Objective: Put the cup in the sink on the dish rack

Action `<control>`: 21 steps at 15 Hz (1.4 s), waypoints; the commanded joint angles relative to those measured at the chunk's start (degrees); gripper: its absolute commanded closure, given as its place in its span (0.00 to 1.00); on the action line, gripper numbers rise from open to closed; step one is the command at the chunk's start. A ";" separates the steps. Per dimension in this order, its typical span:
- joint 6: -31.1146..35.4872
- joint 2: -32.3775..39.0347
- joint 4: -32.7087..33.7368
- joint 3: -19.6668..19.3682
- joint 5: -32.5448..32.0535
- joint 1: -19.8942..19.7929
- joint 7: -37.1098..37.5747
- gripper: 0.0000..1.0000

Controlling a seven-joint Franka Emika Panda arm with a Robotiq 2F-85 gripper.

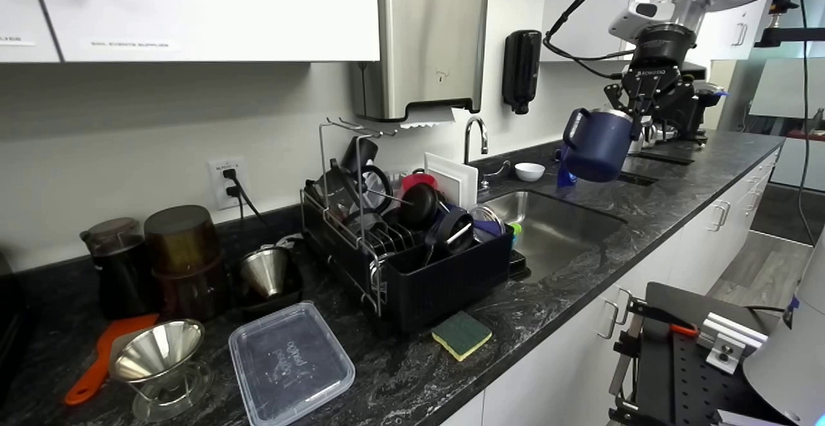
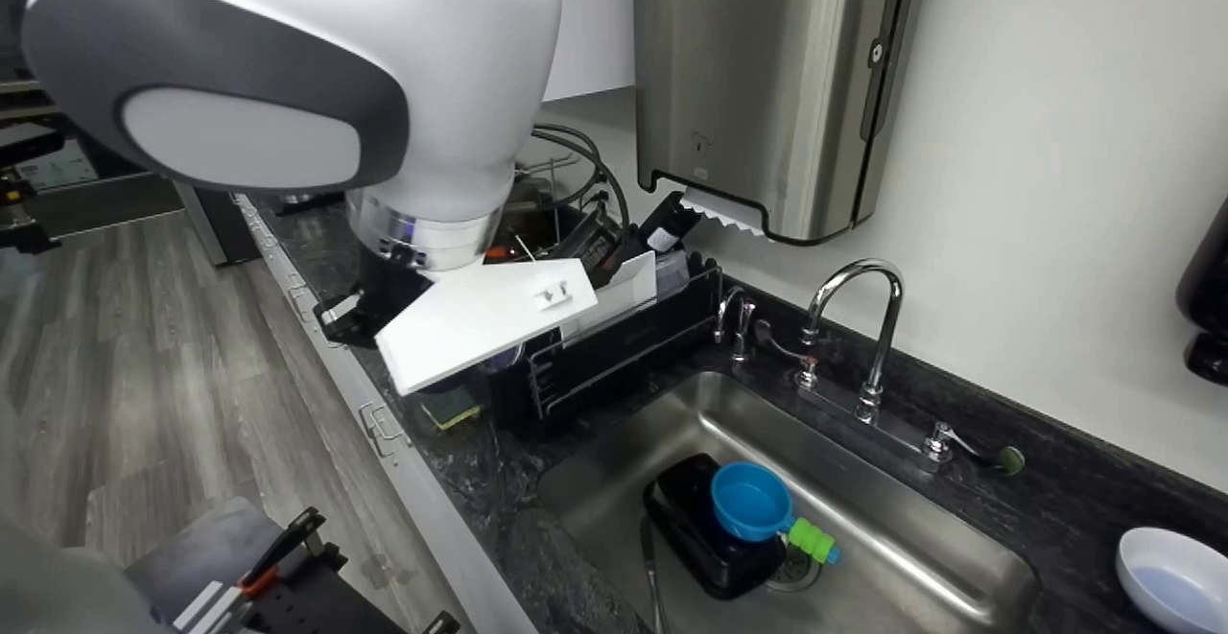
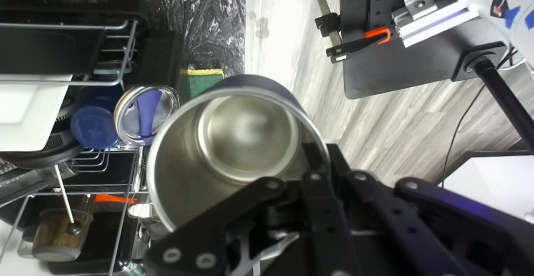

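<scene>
The dark blue cup [image 1: 598,149] has a steel inside and a side handle. My gripper [image 1: 635,120] is shut on its rim, one finger inside and one outside, and holds it tilted in the air. In the wrist view the cup's open mouth [image 3: 246,142] faces the camera, with the gripper [image 3: 323,163] at its rim. The black dish rack [image 1: 445,287] is full of dishes; part of it shows in an exterior view [image 2: 624,356] and in the wrist view [image 3: 160,59]. The steel sink [image 1: 567,236] lies beside the rack. In an exterior view the arm hides the cup.
A blue bowl with a green handle [image 2: 753,503] and a black container [image 2: 705,543] are in the sink. A faucet [image 2: 878,327] stands behind it. A sponge [image 1: 461,334] and a clear lid [image 1: 290,365] lie before the rack. A towel dispenser [image 1: 433,33] hangs above.
</scene>
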 commanded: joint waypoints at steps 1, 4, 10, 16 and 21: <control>0.86 -1.64 -1.47 -0.78 2.88 1.18 -2.11 0.98; 1.03 -1.47 -1.87 -0.49 4.66 2.05 -2.17 0.98; 1.52 -1.50 -3.01 0.33 7.46 3.88 -2.59 0.98; 6.47 0.87 -4.92 2.77 10.02 7.80 -3.05 0.98; 12.24 3.27 -6.00 4.70 13.05 11.55 -3.30 0.98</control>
